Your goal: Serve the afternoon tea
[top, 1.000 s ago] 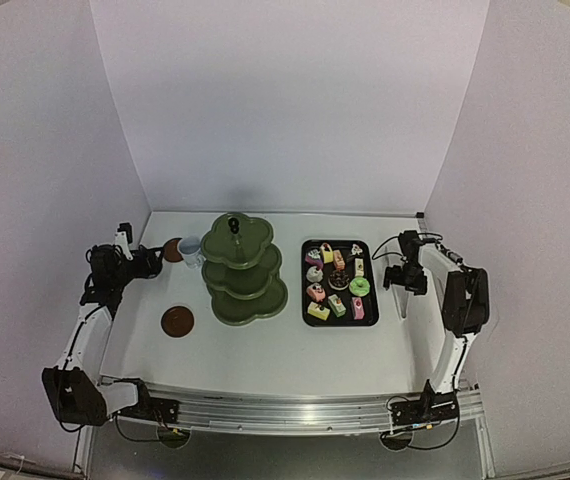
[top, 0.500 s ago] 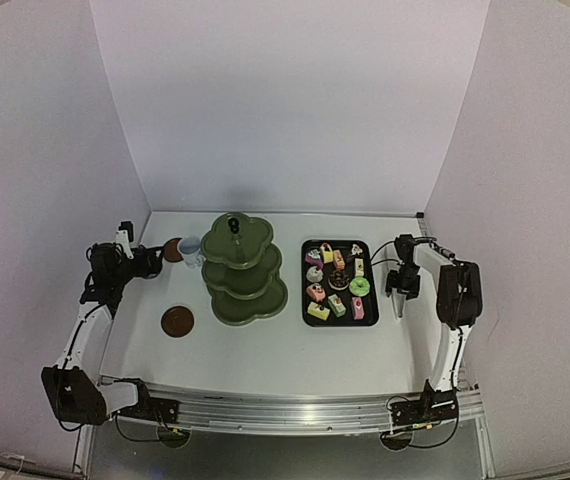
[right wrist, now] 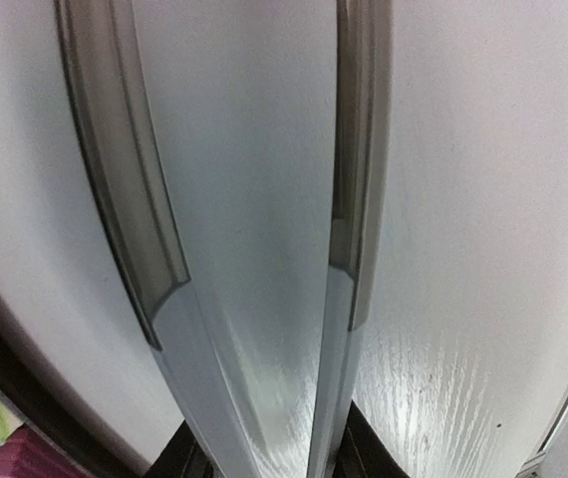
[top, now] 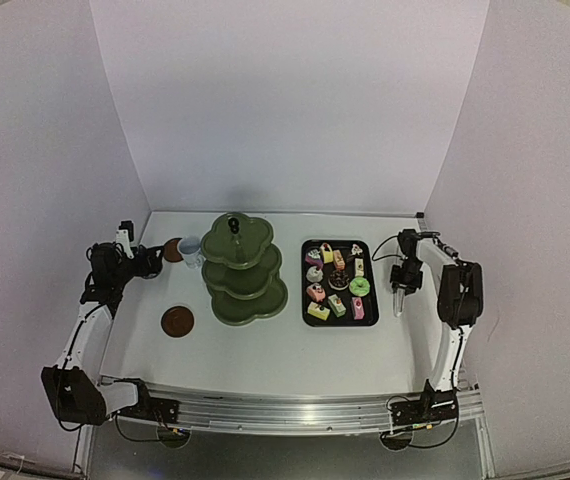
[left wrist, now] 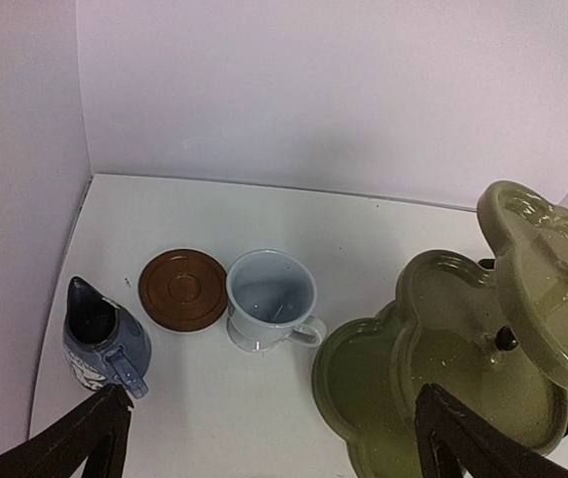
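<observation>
Overhead, right of the black tray (top: 305, 270) of cakes (top: 336, 282), the right pincer (top: 399, 296) is gripping the metal tongs (top: 397, 308), lying near-to-far. At the left wrist, the left pincer (left wrist: 269, 443) is gaping toward the white mug (left wrist: 269, 299). At the right wrist, cakes are showing leftward of the tongs.

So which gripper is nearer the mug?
Left. The left gripper is just left of the mug; the right gripper is right of the tray, at the tongs.

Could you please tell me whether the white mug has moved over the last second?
No. The white mug stays beside the far coaster, just left of the stand.
</observation>
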Tool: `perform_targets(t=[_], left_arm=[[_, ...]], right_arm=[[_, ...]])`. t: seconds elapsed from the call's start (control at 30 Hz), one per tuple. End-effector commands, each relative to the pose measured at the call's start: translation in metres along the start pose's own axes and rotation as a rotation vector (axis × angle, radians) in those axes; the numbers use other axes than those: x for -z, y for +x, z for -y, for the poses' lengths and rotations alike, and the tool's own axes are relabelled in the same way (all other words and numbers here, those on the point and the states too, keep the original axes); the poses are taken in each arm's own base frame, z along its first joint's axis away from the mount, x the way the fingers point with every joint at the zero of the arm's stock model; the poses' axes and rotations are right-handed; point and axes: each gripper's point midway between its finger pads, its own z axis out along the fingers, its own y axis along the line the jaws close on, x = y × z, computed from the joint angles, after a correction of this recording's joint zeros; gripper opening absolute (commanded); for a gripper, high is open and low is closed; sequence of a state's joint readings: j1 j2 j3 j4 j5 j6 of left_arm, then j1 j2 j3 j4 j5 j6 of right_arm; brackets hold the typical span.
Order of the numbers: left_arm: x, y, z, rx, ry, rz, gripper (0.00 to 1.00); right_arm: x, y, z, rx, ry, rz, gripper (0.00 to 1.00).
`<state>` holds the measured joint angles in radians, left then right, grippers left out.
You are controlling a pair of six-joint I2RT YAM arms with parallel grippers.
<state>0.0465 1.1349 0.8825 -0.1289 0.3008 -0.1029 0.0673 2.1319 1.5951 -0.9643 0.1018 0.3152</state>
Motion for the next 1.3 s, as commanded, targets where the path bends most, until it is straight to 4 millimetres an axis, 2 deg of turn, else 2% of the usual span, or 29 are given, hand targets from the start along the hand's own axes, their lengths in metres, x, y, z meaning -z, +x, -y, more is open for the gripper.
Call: perform_targets(t=[0.0,0.2,0.3,0.5,0.87,0.97,1.1,1.27], left_arm=[[0.002,-0.02,0.004,-0.045,0.005,0.069,1.0],[0.002,-0.023,0.007,-0.055,0.02,0.079,1.0],[0.001,-0.022,0.008,-0.055,0.027,0.078,1.0],[0.001,-0.022,0.012,-0.057,0.05,0.075,1.0],[-0.001,-0.02,0.016,-0.063,0.067,0.077,1.0],[0.0,-0.019,0.016,-0.064,0.068,0.079,1.0],[0.001,-0.023,0.017,-0.069,0.071,0.093,1.0],[0.003,-0.027,0.018,-0.075,0.07,0.105,1.0]], right_arm=[[0.067,-0.001,-0.011,-0.022,-0.086,0.009,0.34],[0.112,0.012,-0.01,-0.025,-0.095,-0.052,0.34],[0.135,0.02,-0.024,-0.03,-0.184,-0.082,0.35],[0.155,0.038,-0.034,-0.015,-0.253,-0.171,0.35],[0.186,0.032,-0.021,-0.008,-0.182,-0.023,0.31],[0.199,0.037,-0.027,0.028,-0.162,0.037,0.31],[0.214,0.063,-0.046,0.181,-0.109,0.119,0.3],[0.213,0.118,-0.057,0.282,-0.035,0.117,0.3]])
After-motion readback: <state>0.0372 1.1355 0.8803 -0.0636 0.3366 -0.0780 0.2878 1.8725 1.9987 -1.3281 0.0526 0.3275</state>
